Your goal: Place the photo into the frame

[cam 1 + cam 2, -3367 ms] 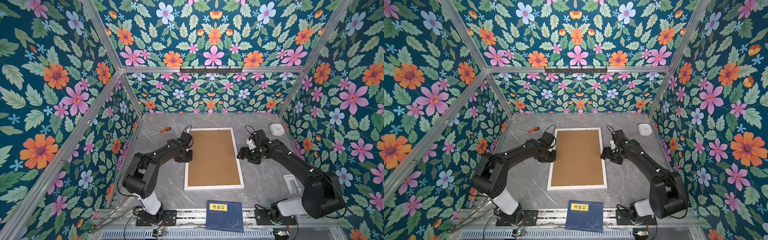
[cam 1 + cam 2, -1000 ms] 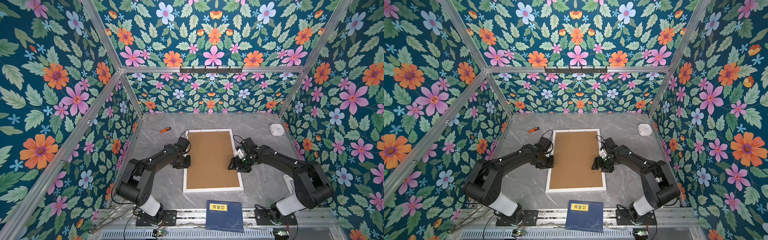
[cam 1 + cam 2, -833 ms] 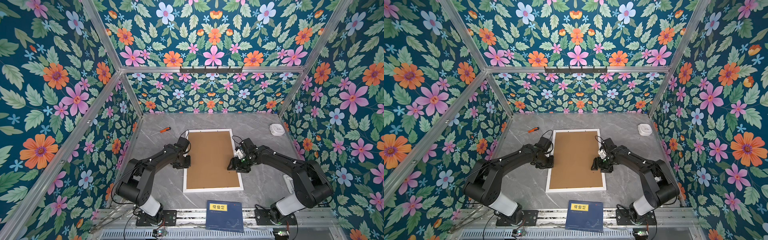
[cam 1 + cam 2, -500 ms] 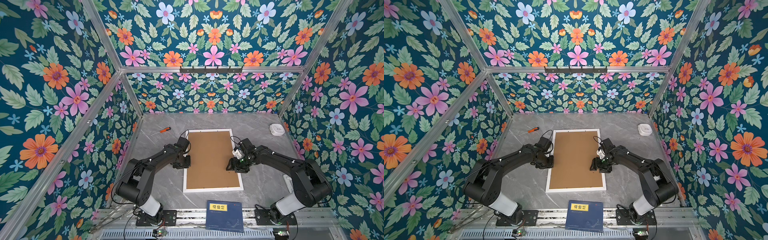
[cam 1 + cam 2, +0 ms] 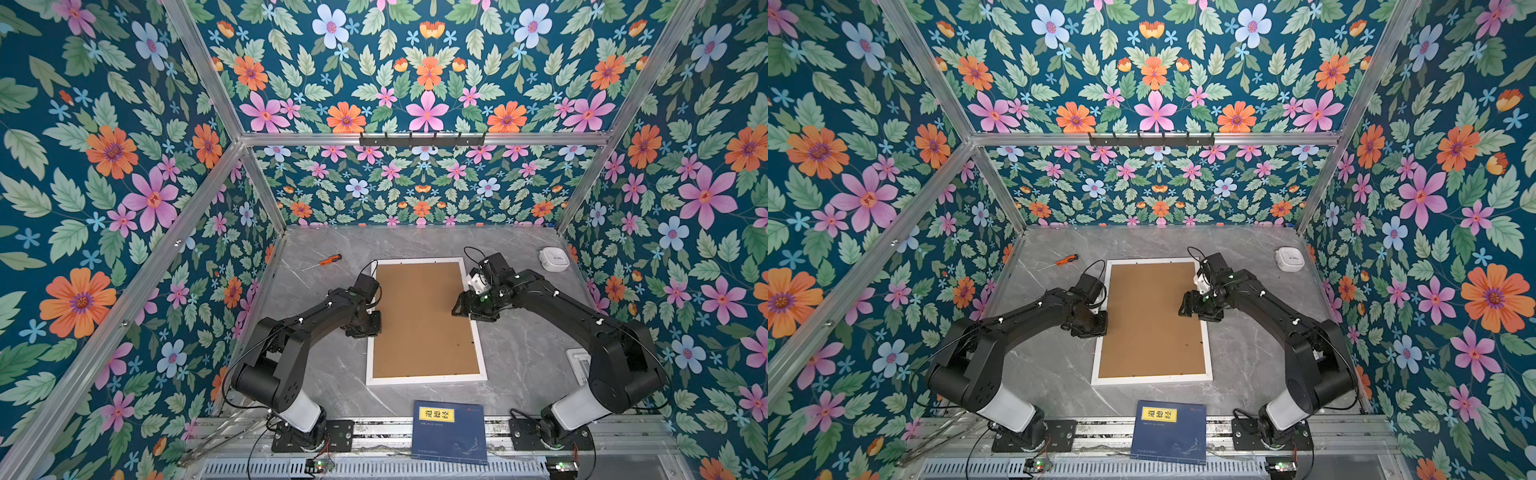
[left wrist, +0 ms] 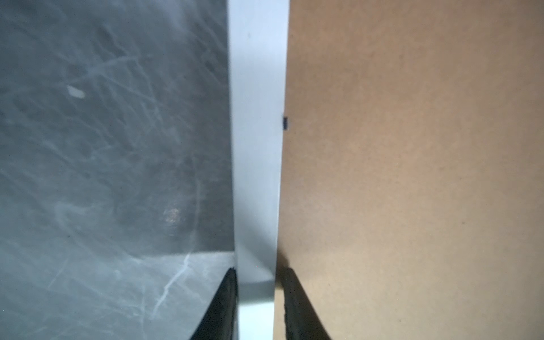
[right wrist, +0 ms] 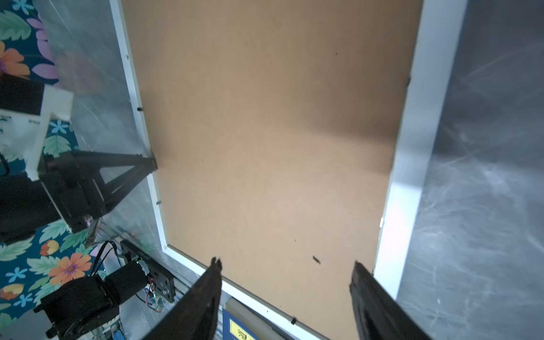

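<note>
The white frame [image 5: 426, 379] [image 5: 1150, 379] lies flat in the middle of the table, back side up. A brown backing board [image 5: 419, 320] [image 7: 265, 132] fills it. The photo is hidden. My left gripper [image 5: 372, 328] [image 5: 1096, 326] [image 6: 255, 272] is shut on the frame's left rail [image 6: 256, 147], one finger outside on the table side and one on the board side. My right gripper [image 5: 461, 309] [image 5: 1185, 309] [image 7: 287, 263] hovers open just inside the right rail [image 7: 412, 147], above the board, holding nothing.
A dark blue book [image 5: 450, 432] with a yellow label lies at the front edge. An orange screwdriver [image 5: 328, 261] rests at the back left. A white round device [image 5: 554, 259] sits at the back right. Flowered walls close in three sides.
My right gripper has moved left from beside the frame to over its right rail and the board's edge. The frame has shifted slightly left. My left gripper keeps its grip on the left rail.
</note>
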You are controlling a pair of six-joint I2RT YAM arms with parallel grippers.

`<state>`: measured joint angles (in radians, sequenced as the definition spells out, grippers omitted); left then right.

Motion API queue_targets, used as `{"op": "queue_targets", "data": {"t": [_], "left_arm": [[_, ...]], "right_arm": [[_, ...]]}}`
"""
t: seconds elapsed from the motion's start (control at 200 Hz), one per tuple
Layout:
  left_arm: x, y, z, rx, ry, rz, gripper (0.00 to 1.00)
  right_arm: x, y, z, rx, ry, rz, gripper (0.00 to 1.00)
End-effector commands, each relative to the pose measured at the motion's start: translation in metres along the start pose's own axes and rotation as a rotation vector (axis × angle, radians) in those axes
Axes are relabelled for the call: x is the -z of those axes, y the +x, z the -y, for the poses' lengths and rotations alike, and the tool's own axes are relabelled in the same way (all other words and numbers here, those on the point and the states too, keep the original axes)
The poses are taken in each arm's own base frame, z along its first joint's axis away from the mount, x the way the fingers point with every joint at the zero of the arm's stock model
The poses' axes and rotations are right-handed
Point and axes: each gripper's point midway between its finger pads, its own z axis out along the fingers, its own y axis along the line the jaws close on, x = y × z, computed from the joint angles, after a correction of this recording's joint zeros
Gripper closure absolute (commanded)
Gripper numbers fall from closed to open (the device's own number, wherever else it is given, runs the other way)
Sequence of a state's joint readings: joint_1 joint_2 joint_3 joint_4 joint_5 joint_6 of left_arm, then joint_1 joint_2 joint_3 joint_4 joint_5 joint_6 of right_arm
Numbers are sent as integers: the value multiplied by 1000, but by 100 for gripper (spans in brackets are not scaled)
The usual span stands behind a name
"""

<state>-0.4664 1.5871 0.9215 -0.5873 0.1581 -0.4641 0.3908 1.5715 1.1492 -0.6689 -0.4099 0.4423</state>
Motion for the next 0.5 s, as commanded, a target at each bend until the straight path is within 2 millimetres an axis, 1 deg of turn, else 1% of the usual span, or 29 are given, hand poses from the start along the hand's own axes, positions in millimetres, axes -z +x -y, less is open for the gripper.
{"op": "queue_targets", "data": {"t": [0.0, 0.095, 0.16, 0.165, 0.18, 0.24, 0.495], "left_arm": [[-1, 5, -7, -9, -29, -14, 71], [-1, 6, -6, -14, -22, -12, 70], [-1, 7, -5, -13, -17, -10, 70], [-1, 7, -5, -14, -17, -11, 70], [-1, 7, -5, -16, -17, -11, 70], [-1, 8, -7, -17, -22, -15, 70], [-4, 10, -8, -15, -25, -24, 69]], "right_arm": [[3, -10, 9, -17, 16, 7, 30], [3, -24, 16, -30, 18, 22, 30], [4, -33, 16, -27, 3, 29, 30], [0, -33, 18, -32, 8, 16, 30], [-5, -33, 21, -39, 11, 2, 30], [-11, -37, 23, -34, 12, -20, 30], [-26, -57, 27, -22, 28, -45, 27]]}}
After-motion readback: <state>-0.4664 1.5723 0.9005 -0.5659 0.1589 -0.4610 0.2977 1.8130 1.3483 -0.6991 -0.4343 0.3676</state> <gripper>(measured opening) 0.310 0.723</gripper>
